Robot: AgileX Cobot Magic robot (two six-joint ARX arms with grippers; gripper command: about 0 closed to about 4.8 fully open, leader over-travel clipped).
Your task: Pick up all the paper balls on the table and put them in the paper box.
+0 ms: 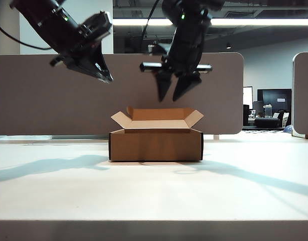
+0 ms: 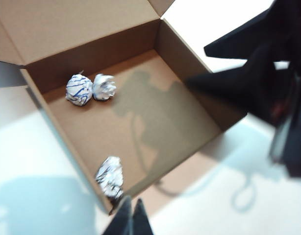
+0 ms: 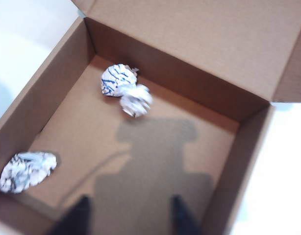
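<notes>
Exterior view: wide white tabletop [image 1: 154, 196] across the whole foreground, thick front edge nearest the camera, arm shadows lying over it; grey-brown divider panel [image 1: 53, 95] upright behind; low brown paper box [image 1: 156, 144] near the middle of the tabletop, flaps folded outward, paler tan inside. Above the box's left side and off to the left, left gripper [image 1: 105, 75] hanging in the air, tilted down toward the right, fingers pressed together, nothing between them; in the left wrist view, the same left gripper [image 2: 130, 220] seen as two dark tips touching, poised over the box's near corner. Directly above the box, right gripper [image 1: 175, 90] pointing downward, fingers parted, nothing held; in the right wrist view, right gripper [image 3: 128, 215] showing two dark tips well apart over the box's open interior, its shadow cast on the cardboard floor. Inside the box, three paper balls [image 2: 79, 89], white with dark blue marks; two touching each other near one inner wall, seen as a pair [image 3: 118, 80] in the right wrist view; the third [image 3: 28, 170] apart from them, lying against another wall near a corner.
</notes>
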